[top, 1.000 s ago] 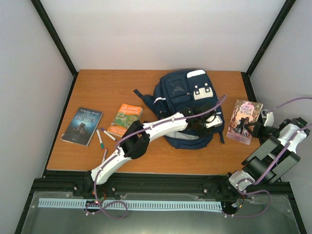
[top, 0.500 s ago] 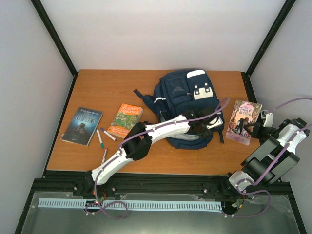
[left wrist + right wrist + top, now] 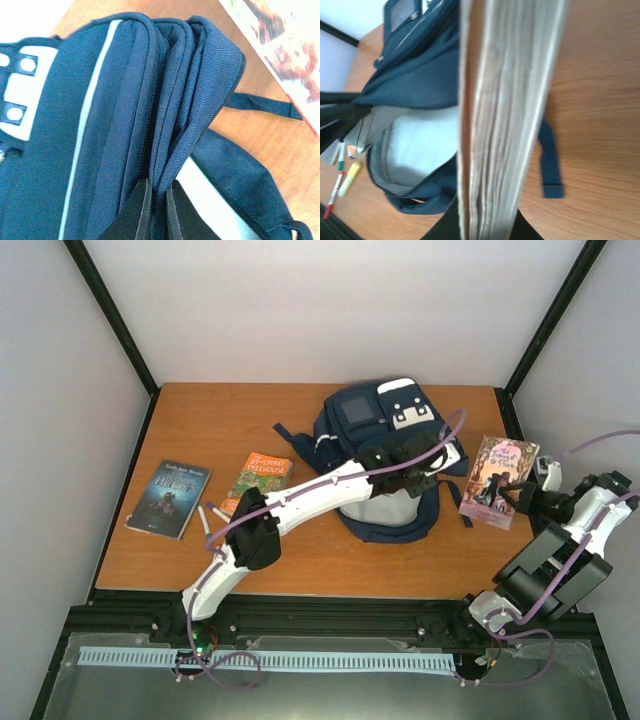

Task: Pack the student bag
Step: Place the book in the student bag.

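The left gripper (image 3: 159,200) is pinched narrow on a zip-edged fold of the student bag (image 3: 352,430), which sits mid-table (image 3: 220,425), toward the far edge. The right gripper (image 3: 485,229) is clamped on a paperback (image 3: 505,100) just beside the bag. The right wrist view shows the paperback's page edges, the overhead its cover — and, alone, a dark book (image 3: 170,498) and an orange book (image 3: 256,480) at the left.

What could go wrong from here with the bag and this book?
1. The left gripper pinches only a thin fold of the student bag's flap; it could slip and the opening drop shut.
2. The right gripper holds the pink book by one edge; it may tilt or snag the rim going in.
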Motion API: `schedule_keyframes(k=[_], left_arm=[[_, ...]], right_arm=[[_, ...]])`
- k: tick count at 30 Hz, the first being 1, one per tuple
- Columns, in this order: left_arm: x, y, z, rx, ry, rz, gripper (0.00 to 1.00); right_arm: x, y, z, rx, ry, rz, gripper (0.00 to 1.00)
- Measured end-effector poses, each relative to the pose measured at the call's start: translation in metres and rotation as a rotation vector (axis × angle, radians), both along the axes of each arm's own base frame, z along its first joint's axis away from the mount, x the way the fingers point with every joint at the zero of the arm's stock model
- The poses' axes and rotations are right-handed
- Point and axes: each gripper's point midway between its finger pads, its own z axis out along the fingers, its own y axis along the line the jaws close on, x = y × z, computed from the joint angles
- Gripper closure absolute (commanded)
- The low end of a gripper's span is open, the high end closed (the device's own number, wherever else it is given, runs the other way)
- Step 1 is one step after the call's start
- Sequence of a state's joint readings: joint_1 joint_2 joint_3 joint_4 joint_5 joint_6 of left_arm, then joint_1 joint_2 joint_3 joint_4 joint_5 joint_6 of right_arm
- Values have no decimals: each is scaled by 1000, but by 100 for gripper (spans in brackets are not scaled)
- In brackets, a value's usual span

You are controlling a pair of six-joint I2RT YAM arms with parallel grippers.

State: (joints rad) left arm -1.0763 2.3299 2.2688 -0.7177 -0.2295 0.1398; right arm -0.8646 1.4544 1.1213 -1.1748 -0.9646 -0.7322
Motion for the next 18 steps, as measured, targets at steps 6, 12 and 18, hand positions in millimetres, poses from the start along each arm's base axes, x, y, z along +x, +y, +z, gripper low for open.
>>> schedule_keyframes(k=[6,12,18], left_arm=[[25,21,37,-26,-86,80,99],[61,55,57,-41,-123,180,99],[95,92,84,-94,-147,285,99]], right_arm=[[10,48,8,83,23,114,97],[23,89,21,144,43,212,97],[30,134,16,281,130,323,97]])
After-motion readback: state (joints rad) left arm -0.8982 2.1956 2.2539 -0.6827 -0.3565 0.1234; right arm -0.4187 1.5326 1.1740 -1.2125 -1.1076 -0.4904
